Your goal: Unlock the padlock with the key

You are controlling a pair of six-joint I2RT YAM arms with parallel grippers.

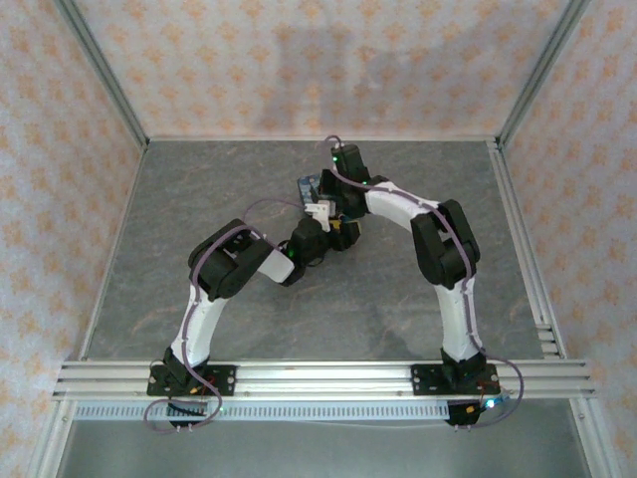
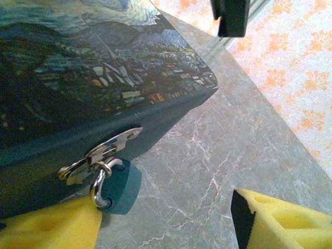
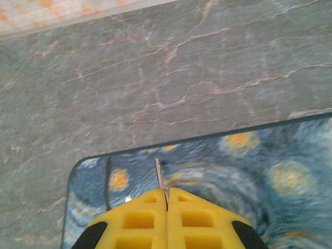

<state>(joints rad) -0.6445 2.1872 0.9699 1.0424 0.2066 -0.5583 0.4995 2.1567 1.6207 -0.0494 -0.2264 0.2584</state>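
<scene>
Key care first: your right gripper point(image 3: 167, 199), jaws pressed together, pinches the thin silvery metal key point(image 3: 158, 174) above the dark blue starry-print tin point(image 3: 233, 166) (likely light, stiff, slippery; hold its broad head). Left gripper point(image 2: 166, 222) jaws stand spread by the teal steel-shackled padlock point(image 2: 120, 187).

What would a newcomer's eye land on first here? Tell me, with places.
The dark blue starry-print tin looms at the upper left of the left wrist view. A small blue padlock hangs from its metal hasp, right beside the open left gripper. In the right wrist view, the right gripper is shut on the thin silvery key, whose tip pokes out over the tin's swirling lid.
</scene>
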